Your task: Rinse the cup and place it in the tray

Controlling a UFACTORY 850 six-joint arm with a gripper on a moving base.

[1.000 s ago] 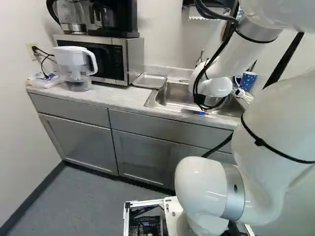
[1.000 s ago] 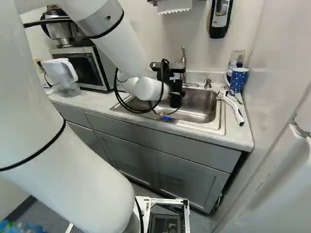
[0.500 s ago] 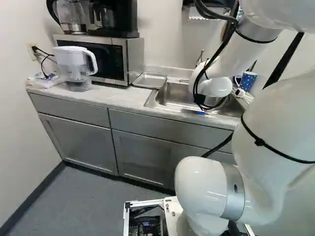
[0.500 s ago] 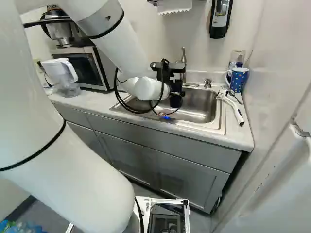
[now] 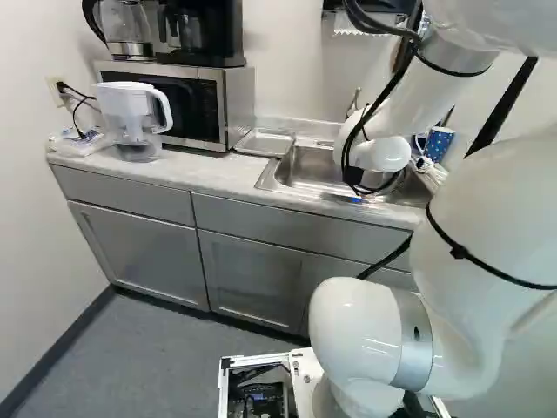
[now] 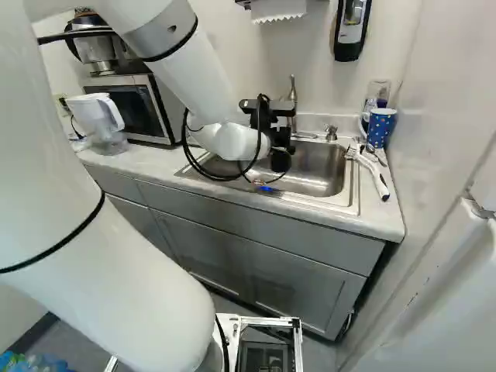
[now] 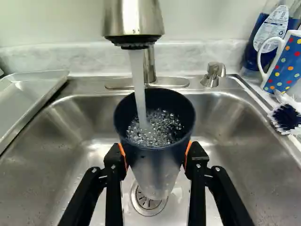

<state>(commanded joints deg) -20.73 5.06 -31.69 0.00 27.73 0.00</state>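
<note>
My gripper [image 6: 277, 138] is over the sink [image 6: 314, 167] in the right base view, its fingertips hard to make out there. In the wrist view the gripper [image 7: 156, 157] is shut on a dark blue cup [image 7: 157, 157], an orange pad on each side. The cup stands upright over the drain, beneath the faucet [image 7: 133, 19]; running water falls into it and bubbles inside. A shallow metal tray [image 5: 265, 143] lies on the counter between microwave and sink; part of the tray [image 7: 35, 94] also shows beside the sink in the wrist view.
A polka-dot mug [image 6: 379, 126], a soap bottle and a white-handled brush [image 6: 372, 172] stand or lie on the sink's far side from the tray. A water pitcher [image 5: 132, 115] is by the microwave [image 5: 187, 104]. Cabinets [image 5: 261, 261] front the counter; a wall rises beside it.
</note>
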